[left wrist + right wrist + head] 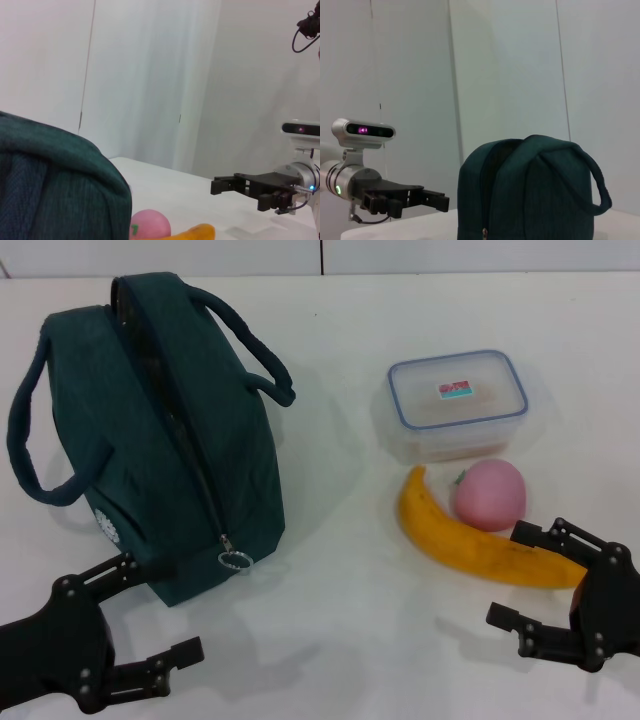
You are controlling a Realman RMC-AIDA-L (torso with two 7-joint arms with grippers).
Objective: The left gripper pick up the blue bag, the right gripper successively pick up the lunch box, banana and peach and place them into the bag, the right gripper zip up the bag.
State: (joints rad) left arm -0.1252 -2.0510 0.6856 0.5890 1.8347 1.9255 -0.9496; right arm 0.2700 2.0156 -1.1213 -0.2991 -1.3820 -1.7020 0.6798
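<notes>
On table, unzipped teal blue bag (pixel 190 430)

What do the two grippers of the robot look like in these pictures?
The left gripper and the right gripper are both matte black claws with two angular fingers and visible screws. In the wrist views each sits on a silver wrist with a small lit camera bar above, and thin black cables run beside it.
</notes>
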